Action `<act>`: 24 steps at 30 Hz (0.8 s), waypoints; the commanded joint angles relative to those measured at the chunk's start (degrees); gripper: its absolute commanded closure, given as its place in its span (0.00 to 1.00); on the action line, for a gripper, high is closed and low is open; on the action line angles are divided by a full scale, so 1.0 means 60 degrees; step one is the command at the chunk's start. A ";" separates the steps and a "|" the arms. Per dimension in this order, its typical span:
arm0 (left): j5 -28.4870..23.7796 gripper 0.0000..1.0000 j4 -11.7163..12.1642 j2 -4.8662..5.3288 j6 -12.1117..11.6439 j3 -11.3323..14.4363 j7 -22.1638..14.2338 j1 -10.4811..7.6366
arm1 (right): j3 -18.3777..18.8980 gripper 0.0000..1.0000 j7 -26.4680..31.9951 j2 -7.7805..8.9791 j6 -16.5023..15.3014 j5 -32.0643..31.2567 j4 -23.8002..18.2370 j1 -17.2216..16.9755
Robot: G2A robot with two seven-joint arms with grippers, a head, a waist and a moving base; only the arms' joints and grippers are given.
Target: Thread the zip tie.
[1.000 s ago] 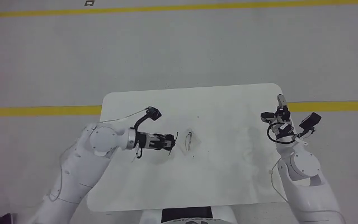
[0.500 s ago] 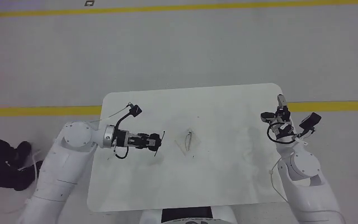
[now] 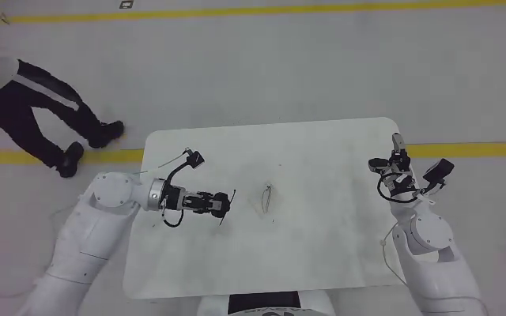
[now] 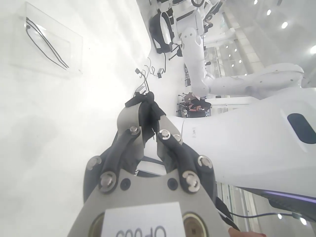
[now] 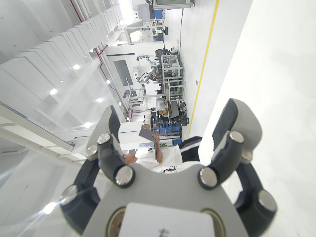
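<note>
We found the left gripper (image 3: 224,204) over the left half of the table (image 3: 332,237). Its jaws were clenched on one zip tie (image 3: 232,194), a thin black strand that crossed the fingertips and stuck out on both the far and the near side. Just right of it, near the table's middle, lay a clear tray (image 4: 71,56) with the spare zip ties (image 4: 49,43) on it. The right gripper (image 5: 172,110) hung at the table's right edge, well apart from all this, its jaws spread wide and holding nothing.

We judged the tie to be very light, springy and smooth. It looked stiff enough to hold its line over a short free length, yet ready to bow if pushed end-on and apt to slide or twist between flat pads. For threading we thought it best to grip the strap close behind its pointed tail, so that little of it could flex. The other gripper would take the strap right beside the head to keep the slot square. We could not tell which end faced where.

Compared with a second earlier, the left arm had drawn back leftward from the tray, carrying the tie with it. The right arm had not moved, and the tray's ties lay as before.
</note>
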 commanded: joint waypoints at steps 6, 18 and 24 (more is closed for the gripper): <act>0.0000 1.00 0.0000 0.0000 0.0000 0.0000 0.0000 0.0000 | 0.0000 0.00 0.0000 0.0000 0.0000 0.0000 0.0000 0.0000; 0.0000 1.00 0.0000 0.0000 0.0000 0.0000 0.0000 0.0000 | -0.0785 0.00 0.1614 0.0001 -0.0693 -0.1767 -0.1512 -0.1039; 0.0000 1.00 0.0000 0.0000 0.0000 0.0000 0.0000 0.0000 | -0.1712 0.00 0.2434 0.0000 -0.0718 -0.3246 -0.1785 -0.1040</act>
